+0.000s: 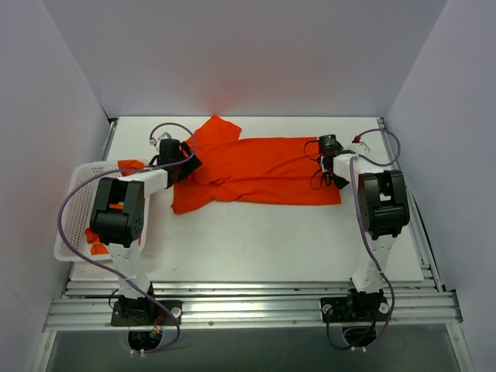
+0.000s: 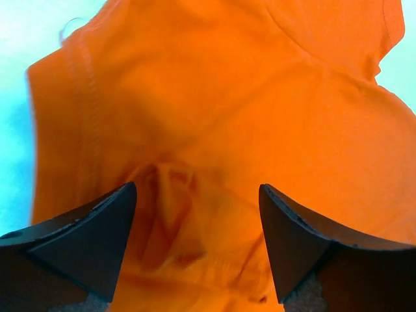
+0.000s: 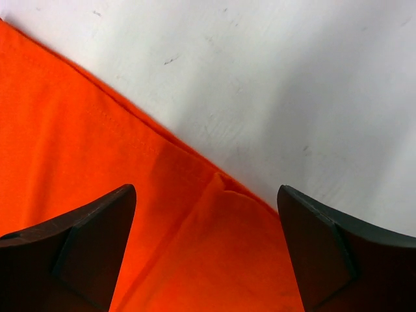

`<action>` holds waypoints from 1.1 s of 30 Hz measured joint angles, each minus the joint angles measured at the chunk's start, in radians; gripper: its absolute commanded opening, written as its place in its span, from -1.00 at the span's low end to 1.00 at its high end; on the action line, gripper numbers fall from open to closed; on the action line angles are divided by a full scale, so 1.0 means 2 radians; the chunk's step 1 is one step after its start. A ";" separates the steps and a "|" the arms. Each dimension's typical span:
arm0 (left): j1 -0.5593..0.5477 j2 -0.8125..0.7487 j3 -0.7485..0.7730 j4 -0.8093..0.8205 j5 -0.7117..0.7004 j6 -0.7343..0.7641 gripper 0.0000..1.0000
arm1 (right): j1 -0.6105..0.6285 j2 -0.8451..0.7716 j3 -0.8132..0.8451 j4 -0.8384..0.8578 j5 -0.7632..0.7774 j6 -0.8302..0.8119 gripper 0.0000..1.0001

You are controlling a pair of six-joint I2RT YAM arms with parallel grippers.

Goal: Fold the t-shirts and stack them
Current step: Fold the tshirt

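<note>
At the far centre of the white counter (image 1: 256, 240), a plain orange-red short-sleeved t-shirt of thin soft fabric (image 1: 263, 174) lies spread flat, its long axis running from 9 o'clock to 3 o'clock in the top view. The sleeves and collar end points toward 9 o'clock, with one sleeve flaring toward 11 o'clock, and the straight hem faces 3 o'clock.

The left tool (image 1: 182, 159) hangs over the sleeve end with its fingers spread, straddling a small raised ridge of cloth and pinching nothing. The right tool (image 1: 329, 159) sits over the hem edge, also spread wide and holding nothing, with a cloth corner and bare counter between its fingers.

The step in hand appears to be letting go of the shirt after laying it down. To do it well, each tool should open wide, then rise clear without dragging the cloth, so that it does not skew.

At 9 o'clock, a white perforated plastic basket (image 1: 74, 201) holds more orange-red cloth (image 1: 97, 248).
</note>
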 measured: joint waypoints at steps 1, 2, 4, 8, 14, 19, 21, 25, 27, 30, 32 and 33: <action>0.000 -0.008 -0.008 -0.001 -0.002 0.001 0.73 | 0.001 -0.006 -0.002 -0.002 0.004 -0.004 0.74; 0.001 -0.020 -0.017 -0.002 -0.006 0.002 0.73 | 0.003 -0.016 -0.006 -0.002 0.007 -0.009 0.73; 0.001 -0.054 -0.035 -0.013 -0.014 0.004 0.74 | 0.010 -0.050 -0.021 0.002 0.012 -0.029 0.74; 0.002 -0.140 -0.053 -0.031 -0.029 0.010 0.74 | 0.070 -0.134 -0.033 0.030 0.026 -0.092 0.82; -0.012 -0.289 -0.084 -0.057 -0.072 0.007 0.73 | 0.212 -0.136 0.041 0.059 0.009 -0.200 1.00; -0.086 -0.375 -0.203 -0.064 -0.127 -0.029 0.62 | 0.253 -0.062 0.068 0.080 -0.074 -0.228 0.99; -0.115 -0.379 -0.248 -0.076 -0.145 -0.046 0.61 | 0.260 -0.039 0.064 0.082 -0.091 -0.231 0.99; -0.161 -0.381 -0.309 -0.109 -0.179 -0.080 0.64 | 0.275 -0.009 0.064 0.089 -0.123 -0.234 0.98; -0.170 -0.384 -0.320 -0.116 -0.193 -0.094 0.64 | 0.286 0.004 0.074 0.090 -0.132 -0.234 0.96; -0.171 -0.387 -0.323 -0.120 -0.214 -0.115 0.66 | 0.307 0.028 0.108 0.089 -0.138 -0.234 0.96; -0.171 -0.388 -0.324 -0.118 -0.225 -0.129 0.67 | 0.321 0.040 0.128 0.090 -0.139 -0.233 0.96; -0.172 -0.388 -0.327 -0.115 -0.231 -0.134 0.67 | 0.327 0.044 0.135 0.090 -0.138 -0.233 0.96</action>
